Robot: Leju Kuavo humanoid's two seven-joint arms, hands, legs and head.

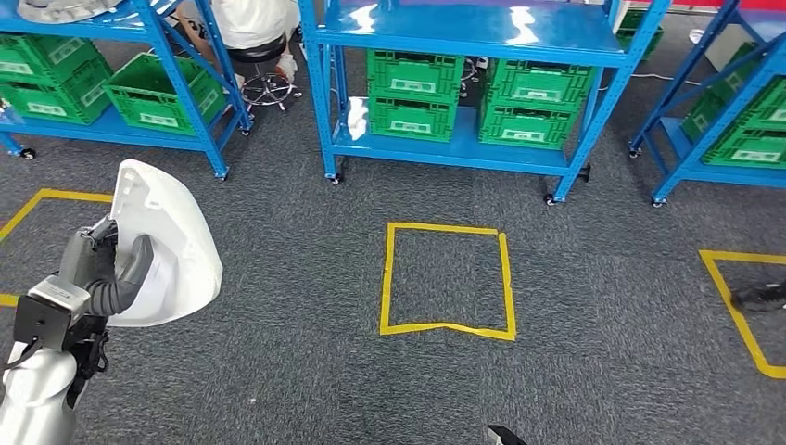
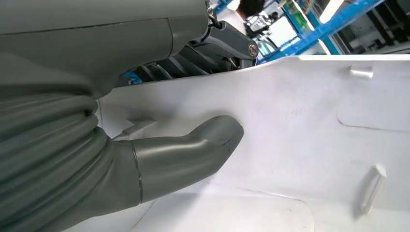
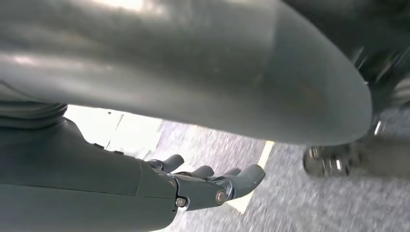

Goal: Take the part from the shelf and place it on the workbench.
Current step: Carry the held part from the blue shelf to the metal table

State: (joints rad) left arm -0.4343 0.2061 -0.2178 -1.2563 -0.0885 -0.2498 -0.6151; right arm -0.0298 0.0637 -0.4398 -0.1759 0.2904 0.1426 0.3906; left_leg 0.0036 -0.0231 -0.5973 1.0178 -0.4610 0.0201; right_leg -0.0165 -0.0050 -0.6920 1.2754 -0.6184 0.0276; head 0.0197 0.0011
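Pickup done: my left hand (image 1: 102, 273) grips the white part (image 1: 171, 241), thumb pressed on its inner face. Right hand (image 3: 212, 186) hangs loose-fingered, holding nothing. No workbench visible, so placing is left

Blue racks w/ green crates (image 1: 411, 95) along far side. Yellow tape square (image 1: 447, 278) on grey carpet (image 1: 306, 315), center. Stool (image 1: 264, 67) far left, person seated. Black shoe (image 1: 760, 296) at right edge.

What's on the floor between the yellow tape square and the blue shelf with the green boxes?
Just bare grey carpet, seen in the head view, between the yellow tape square and the blue shelf.
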